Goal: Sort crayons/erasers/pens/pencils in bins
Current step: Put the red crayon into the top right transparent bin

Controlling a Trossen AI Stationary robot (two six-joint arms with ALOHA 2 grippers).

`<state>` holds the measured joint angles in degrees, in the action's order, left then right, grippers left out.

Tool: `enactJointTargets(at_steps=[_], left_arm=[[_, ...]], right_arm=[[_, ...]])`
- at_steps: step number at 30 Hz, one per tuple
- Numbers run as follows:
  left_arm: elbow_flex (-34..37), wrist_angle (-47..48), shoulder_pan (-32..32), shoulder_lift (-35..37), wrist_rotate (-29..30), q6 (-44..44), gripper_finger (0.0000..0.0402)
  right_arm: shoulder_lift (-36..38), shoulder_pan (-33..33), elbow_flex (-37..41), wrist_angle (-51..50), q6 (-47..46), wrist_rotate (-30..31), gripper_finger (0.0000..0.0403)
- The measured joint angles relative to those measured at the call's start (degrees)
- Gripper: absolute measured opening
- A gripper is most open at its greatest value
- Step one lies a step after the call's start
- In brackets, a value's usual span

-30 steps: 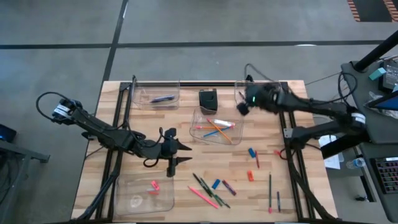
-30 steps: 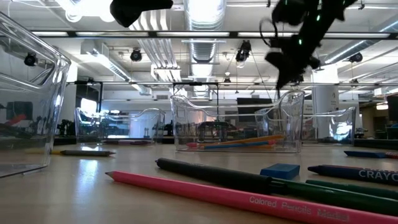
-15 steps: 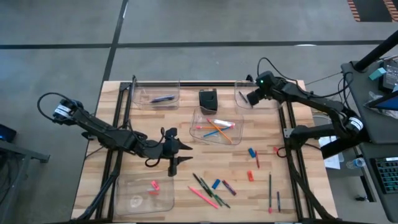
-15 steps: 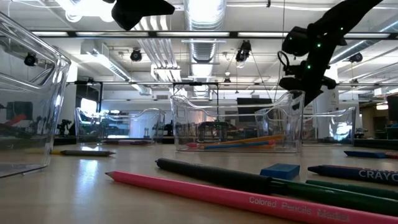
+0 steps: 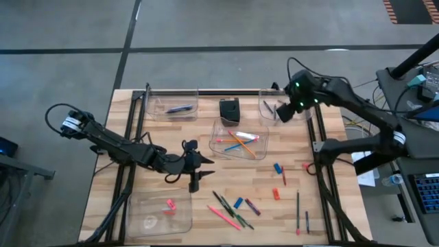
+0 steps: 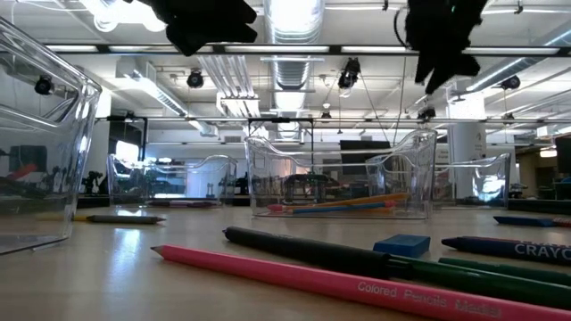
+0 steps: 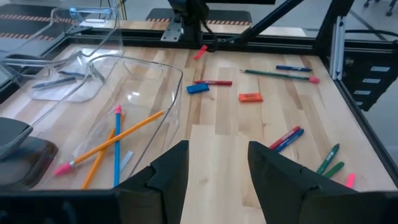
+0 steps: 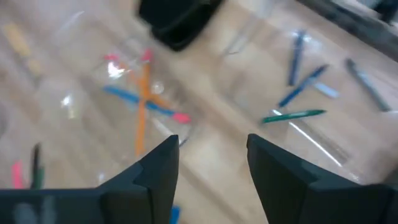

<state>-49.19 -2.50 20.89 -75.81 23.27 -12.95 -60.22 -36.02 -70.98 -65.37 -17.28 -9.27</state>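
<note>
Four clear bins stand on the wooden table. The far left bin (image 5: 156, 103) holds a dark pen (image 5: 180, 108). Orange and blue pencils (image 5: 238, 140) lie in the middle bin (image 5: 218, 127). The far right bin (image 5: 263, 101) holds blue and green sticks (image 8: 292, 114). A pink eraser (image 5: 170, 204) lies in the near left bin (image 5: 140, 209). My right gripper (image 5: 280, 115) hangs open and empty above the far right bin. My left gripper (image 5: 199, 171) hovers open and empty near the table's middle. Loose pencils (image 5: 226, 213), crayons (image 5: 252, 206) and erasers (image 5: 278, 167) lie flat at the near right.
A small black box (image 5: 230, 110) stands between the far bins. A dark stick (image 5: 298, 208) and a short pen (image 5: 306, 221) lie near the right edge. In the low view a pink pencil (image 6: 339, 283) and a blue eraser (image 6: 401, 245) lie close by.
My right gripper has risen from low over the far right bin to well above it, drawn a little toward the table's right edge, tipped to point more steeply down, and opened.
</note>
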Motion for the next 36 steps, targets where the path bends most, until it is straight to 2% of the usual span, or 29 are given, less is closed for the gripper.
enactJointTargets(at_steps=[4, 7, 13, 19, 26, 36], left_arm=[[0.0, 0.0, -0.04, -0.02, 0.0, -0.04, 0.0151], [0.0, -0.01, -0.02, -0.02, 0.0, -0.07, 0.0151], [0.0, 0.0, -0.04, -0.02, 0.0, -0.09, 0.0151], [0.0, 0.26, -0.04, -0.02, -0.02, -0.09, 0.0151], [0.0, 0.53, -0.04, -0.02, -0.02, -1.21, 0.0151], [0.07, 0.52, -0.04, -0.04, -0.02, -1.7, 0.0151]], right_arm=[[4.34, 9.05, -0.36, -1.6, -3.99, 0.33, 0.0178], [8.2, 17.38, 2.87, -1.73, -9.35, 1.76, 0.0178], [14.04, 35.52, 13.4, -1.65, -25.56, 13.49, 0.0176], [14.08, 49.89, 21.37, 0.38, -37.02, 17.41, 0.0176], [8.92, 58.7, 27.02, 5.23, -46.95, 16.78, 0.0176], [-4.4, 64.12, 27.48, 5.39, -53.64, 15.31, 0.0176]])
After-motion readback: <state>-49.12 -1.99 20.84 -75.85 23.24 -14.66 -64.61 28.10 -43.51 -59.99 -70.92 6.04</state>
